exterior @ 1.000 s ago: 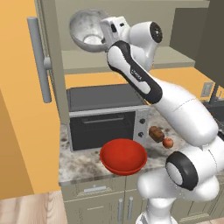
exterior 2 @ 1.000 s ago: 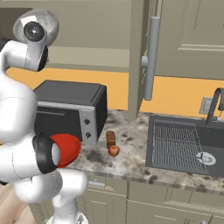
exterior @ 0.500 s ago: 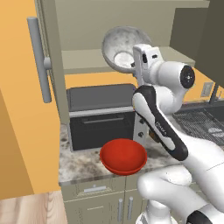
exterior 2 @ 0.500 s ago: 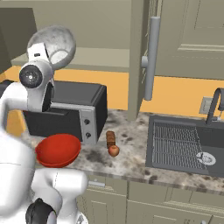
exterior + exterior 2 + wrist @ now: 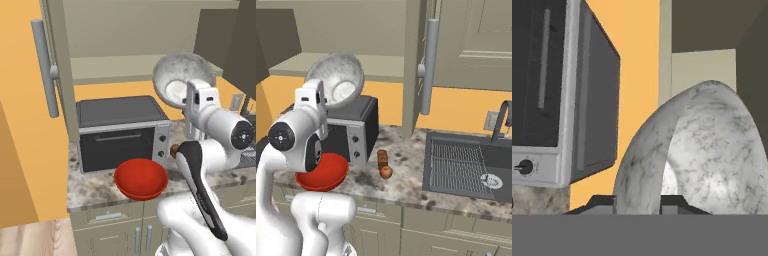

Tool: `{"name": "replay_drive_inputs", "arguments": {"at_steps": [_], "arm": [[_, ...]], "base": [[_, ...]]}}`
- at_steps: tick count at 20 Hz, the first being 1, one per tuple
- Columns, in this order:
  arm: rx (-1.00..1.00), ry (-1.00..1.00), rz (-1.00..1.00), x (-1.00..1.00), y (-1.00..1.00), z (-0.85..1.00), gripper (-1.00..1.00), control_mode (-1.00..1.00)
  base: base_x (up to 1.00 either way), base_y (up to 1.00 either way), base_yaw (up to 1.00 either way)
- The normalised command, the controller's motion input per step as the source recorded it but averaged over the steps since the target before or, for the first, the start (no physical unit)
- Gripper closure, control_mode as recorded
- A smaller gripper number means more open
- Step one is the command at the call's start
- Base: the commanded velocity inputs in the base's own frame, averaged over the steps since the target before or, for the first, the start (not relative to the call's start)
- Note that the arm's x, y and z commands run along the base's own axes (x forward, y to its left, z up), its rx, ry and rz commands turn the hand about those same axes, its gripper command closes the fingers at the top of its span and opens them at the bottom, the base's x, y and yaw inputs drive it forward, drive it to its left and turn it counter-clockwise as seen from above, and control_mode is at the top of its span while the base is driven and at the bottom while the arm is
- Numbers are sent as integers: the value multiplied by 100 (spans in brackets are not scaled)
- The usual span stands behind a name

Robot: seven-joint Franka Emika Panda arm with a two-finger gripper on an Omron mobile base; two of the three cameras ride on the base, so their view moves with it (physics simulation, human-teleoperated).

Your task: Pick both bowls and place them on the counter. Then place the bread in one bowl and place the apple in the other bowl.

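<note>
Gripper [image 5: 638, 204] pinched shut on rim of marbled bowl [image 5: 181, 82], held high in upper right of left base view, tipped on its edge above toaster oven [image 5: 120, 131], probably for carrying down to counter [image 5: 406, 177]. Grey-white stone look, deep and round. Red bowl [image 5: 141, 178] already on counter at lower centre; bread [image 5: 382, 158] and apple [image 5: 386, 172] just beside each other
</note>
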Motion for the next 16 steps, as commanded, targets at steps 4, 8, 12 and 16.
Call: {"name": "replay_drive_inputs", "arguments": {"at_steps": [4,8,12,16], "arm": [[6,12,-17,-57,-75,-37,100,-100],[3,17,-16,-29,-57,-55,100,-100],[0,3,-5,-19,-28,-44,100,-100],[3,-1,0,-48,-20,-51,100,-100]], "base": [[0,0,0],[0,0,0],[0,0,0],[0,0,0]]}}
